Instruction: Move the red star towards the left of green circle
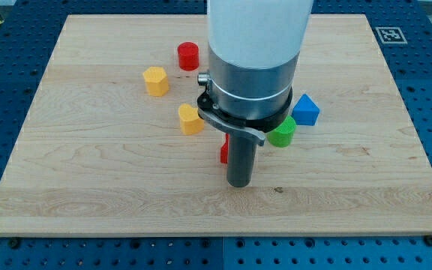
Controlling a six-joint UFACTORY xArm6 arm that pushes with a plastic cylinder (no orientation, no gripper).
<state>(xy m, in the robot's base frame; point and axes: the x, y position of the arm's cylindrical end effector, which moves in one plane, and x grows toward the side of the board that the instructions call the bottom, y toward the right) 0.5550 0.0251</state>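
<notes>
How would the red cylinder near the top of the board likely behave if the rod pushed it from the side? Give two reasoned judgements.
The red cylinder stands on a flat end and looks squat, so it would probably slide rather than tip. Its round wall could let it slip sideways off an off-centre push.

Pale matt wooden board (88, 187); brushed metal arm collar (247, 79).

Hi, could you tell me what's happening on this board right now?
A robot arm is pushing small blocks around a wooden board with a dark rod. My tip sits just right of a red block, which is mostly hidden behind the rod, so its star shape cannot be confirmed. The green circle lies up and to the right, partly under the arm. Also on the board are a red cylinder, two yellow blocks and a blue block.
</notes>
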